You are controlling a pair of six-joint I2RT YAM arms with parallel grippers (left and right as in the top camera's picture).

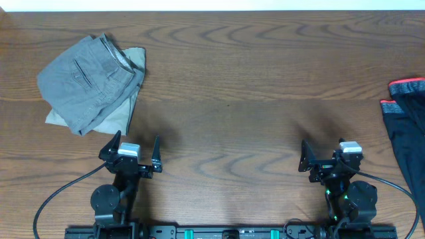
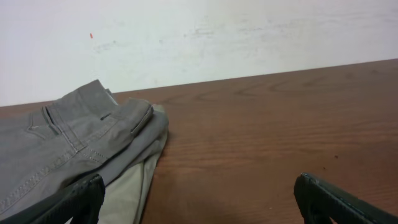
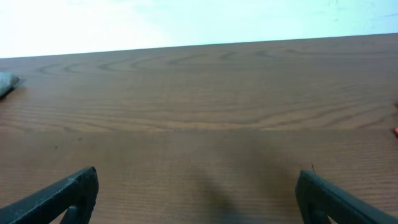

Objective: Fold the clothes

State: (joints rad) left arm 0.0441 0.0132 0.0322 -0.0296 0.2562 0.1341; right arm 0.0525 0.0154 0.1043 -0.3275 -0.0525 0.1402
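Observation:
The black leggings (image 1: pixel 408 136) lie at the right edge of the table in the overhead view, partly cut off by the frame. Their grey waistband edged in red-coral (image 1: pixel 406 85) points to the back. My right gripper (image 1: pixel 323 154) is open and empty near the front edge, left of the leggings and apart from them; its fingers (image 3: pixel 198 196) frame bare wood. My left gripper (image 1: pixel 136 147) is open and empty at the front left; its wrist view (image 2: pixel 199 199) shows wood between the fingers.
A folded pile of grey and khaki trousers (image 1: pixel 93 83) lies at the back left, just behind my left gripper, and shows in the left wrist view (image 2: pixel 68 149). The wooden table (image 1: pixel 252 99) ends at a white wall at the back.

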